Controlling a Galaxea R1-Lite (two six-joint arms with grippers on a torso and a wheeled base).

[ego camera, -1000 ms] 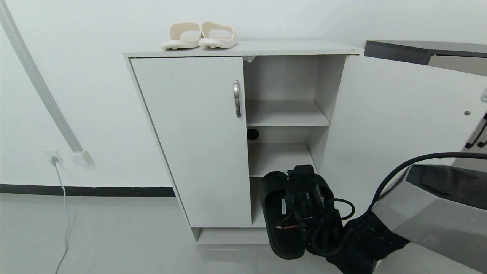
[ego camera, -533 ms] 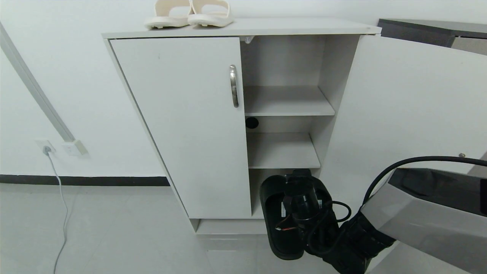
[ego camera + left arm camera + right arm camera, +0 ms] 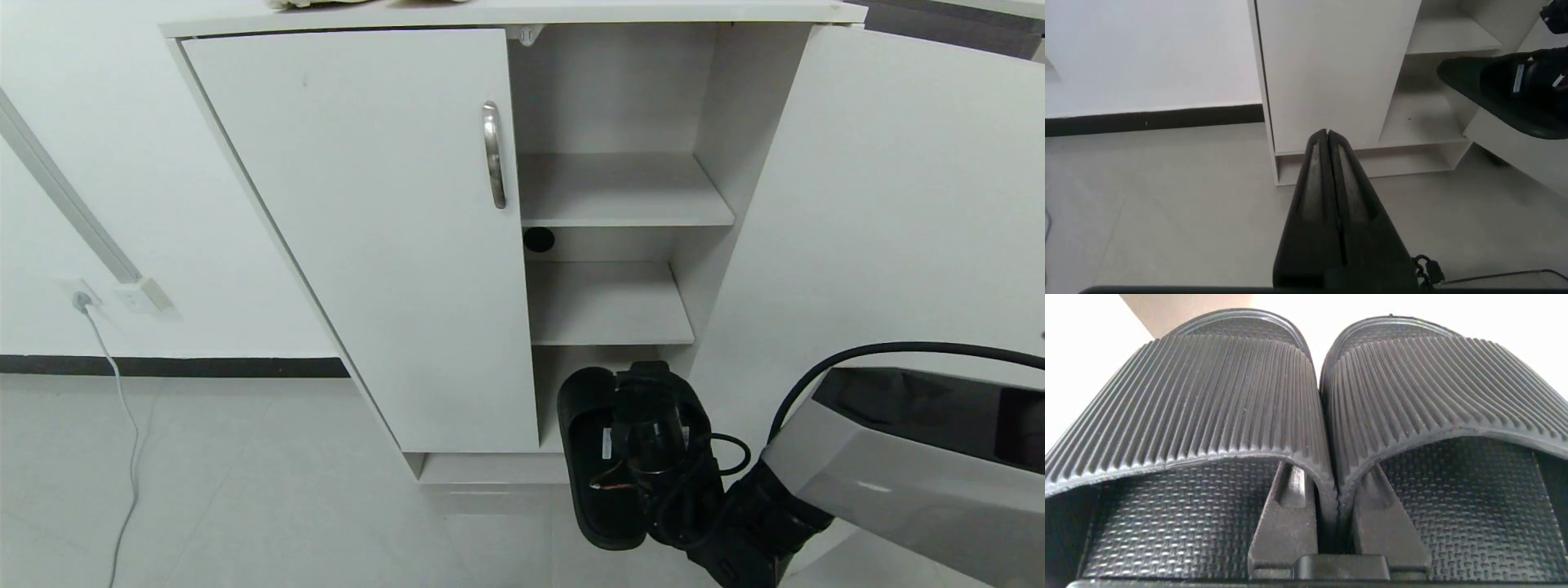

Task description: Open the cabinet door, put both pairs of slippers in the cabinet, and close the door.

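Currently black slippers [image 3: 589, 457] clamped side by side by right tool [image 3: 1327, 490], held before cabinet [image 3: 367, 245] bottom compartment; right door [image 3: 882, 204] swung open; left tool [image 3: 1327, 143] pressed closed, nothing held.

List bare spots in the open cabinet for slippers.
Bare: upper shelf and middle shelf of the white cabinet, between closed left door and right wall. Crowded: bottom opening, where the right gripper holds black rubber slippers.
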